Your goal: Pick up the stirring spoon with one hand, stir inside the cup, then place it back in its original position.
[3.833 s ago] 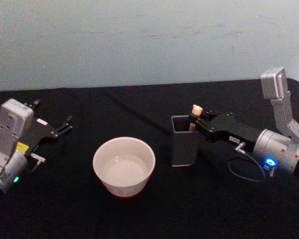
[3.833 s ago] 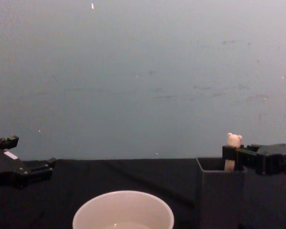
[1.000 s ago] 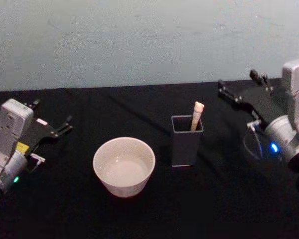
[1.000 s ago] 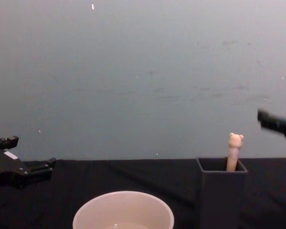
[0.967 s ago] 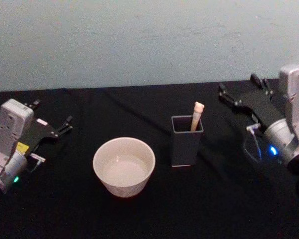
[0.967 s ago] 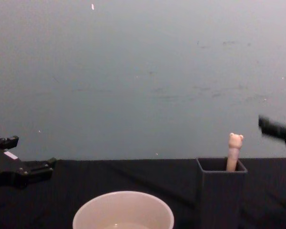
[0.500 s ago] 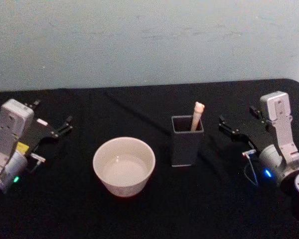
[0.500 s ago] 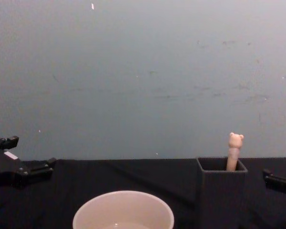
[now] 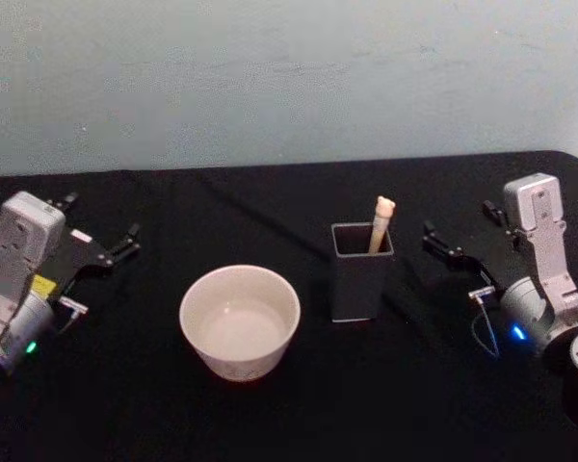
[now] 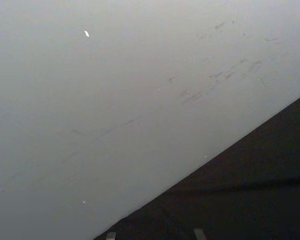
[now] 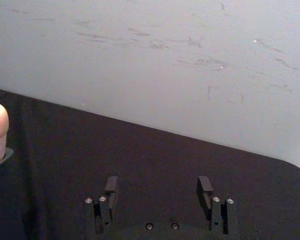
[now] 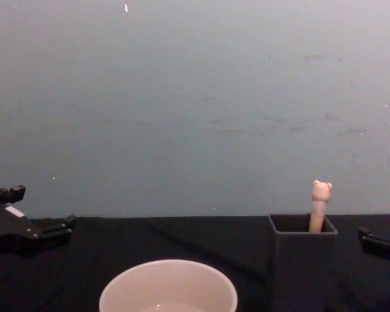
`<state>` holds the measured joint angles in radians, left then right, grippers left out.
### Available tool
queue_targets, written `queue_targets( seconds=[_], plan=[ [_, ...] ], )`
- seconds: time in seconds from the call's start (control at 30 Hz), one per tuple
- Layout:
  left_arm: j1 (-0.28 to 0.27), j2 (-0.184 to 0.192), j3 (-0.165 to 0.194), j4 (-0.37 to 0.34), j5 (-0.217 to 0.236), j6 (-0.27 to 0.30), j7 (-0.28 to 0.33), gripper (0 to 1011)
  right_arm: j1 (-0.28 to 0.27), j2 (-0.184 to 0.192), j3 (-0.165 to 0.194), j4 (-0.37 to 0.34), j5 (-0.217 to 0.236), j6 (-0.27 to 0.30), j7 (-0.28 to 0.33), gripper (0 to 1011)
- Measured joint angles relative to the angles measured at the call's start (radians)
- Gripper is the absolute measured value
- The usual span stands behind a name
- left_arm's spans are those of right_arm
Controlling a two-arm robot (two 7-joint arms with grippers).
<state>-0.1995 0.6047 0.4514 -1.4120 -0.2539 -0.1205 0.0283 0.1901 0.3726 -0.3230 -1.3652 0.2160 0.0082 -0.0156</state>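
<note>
Beige bear-topped stirring spoon (image 9: 380,222) upright in dark holder (image 9: 360,272), black tablecloth (image 9: 270,414), pale wall (image 9: 270,77), both grippers' jaws spread, empty.

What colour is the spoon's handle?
Pale beige, bear-topped stirring spoon; clearest in the chest view.

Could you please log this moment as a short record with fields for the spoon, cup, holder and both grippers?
stirring spoon: standing in the dark holder, bear-head end up, leaning slightly
cup: upright on the black table, to the robot's left of the holder, apart from it
right gripper: open, empty, to the right of the holder, not touching it
left gripper: open, empty, parked at the table's left side
task stage: spoon in the holder, not held
</note>
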Motion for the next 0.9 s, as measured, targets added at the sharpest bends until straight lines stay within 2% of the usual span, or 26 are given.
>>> queue_targets(
  seconds=[0.9],
  plan=[
    [0.000, 0.000, 0.000, 0.000, 0.000, 0.000, 0.000, 1001, 0.001, 0.001, 0.000, -0.002, 0.002, -0.003, 0.000, 1003]
  ],
)
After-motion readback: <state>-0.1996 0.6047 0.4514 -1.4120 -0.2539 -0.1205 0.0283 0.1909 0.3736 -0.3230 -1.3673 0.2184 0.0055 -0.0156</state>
